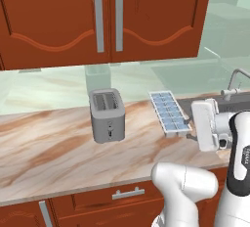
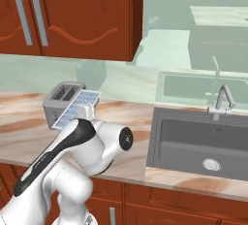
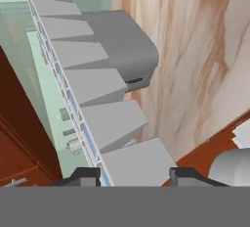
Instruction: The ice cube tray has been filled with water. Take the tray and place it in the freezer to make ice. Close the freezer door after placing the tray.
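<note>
Marble-look counter with 1 toaster standing on it

The counter (image 1: 53, 147) is a pale slab veined in beige and brown, running along a light green wall above red-brown drawer fronts. A grey toaster (image 1: 107, 114) with 2 slots stands upright on it, toward the back, its control face turned to the counter's front edge; the right base view shows the toaster (image 2: 61, 99) near the back wall too, and the hand view looks down on its rounded grey body (image 3: 124, 50) resting on the veined surface (image 3: 195, 59). To the right, a dark grey sink (image 2: 203, 144) is set into the counter (image 2: 131, 163), with a grey tap (image 2: 222, 102) at its back rim.
</note>
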### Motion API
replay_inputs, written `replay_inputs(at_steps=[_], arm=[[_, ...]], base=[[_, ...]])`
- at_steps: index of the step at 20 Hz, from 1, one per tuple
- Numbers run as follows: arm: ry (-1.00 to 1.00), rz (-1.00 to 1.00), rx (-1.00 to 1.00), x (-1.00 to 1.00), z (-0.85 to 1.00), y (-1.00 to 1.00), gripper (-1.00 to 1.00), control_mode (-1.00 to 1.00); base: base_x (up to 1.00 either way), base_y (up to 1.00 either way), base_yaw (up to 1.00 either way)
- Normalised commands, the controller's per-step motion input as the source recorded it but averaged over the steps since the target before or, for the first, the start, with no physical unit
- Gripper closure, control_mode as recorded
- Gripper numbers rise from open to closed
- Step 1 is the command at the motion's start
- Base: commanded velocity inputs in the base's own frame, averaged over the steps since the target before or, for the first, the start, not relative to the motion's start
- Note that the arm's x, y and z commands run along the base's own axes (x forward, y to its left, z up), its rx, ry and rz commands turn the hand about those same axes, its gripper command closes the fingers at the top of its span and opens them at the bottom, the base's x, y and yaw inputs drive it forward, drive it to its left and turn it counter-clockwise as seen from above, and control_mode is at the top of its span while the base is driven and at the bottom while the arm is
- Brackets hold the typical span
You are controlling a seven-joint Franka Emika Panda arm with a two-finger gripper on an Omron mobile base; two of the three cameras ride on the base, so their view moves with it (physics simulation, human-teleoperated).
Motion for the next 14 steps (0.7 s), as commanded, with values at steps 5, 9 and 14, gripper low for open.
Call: replay_inputs(at_steps=[5,9,14], arm=[[0.00,0.00,-0.13,-0.29,0.32,0.01,1.00,-1.00],[0.00,0.00,-0.02,0.00,0.26,0.02,1.00,-1.00],[0.00,0.00,0.00,0.05,0.12,0.00,1.00,-1.00]], base=[[0.00,0.00,0.00],[0.00,0.00,0.00],[0.00,0.00,0.00]])
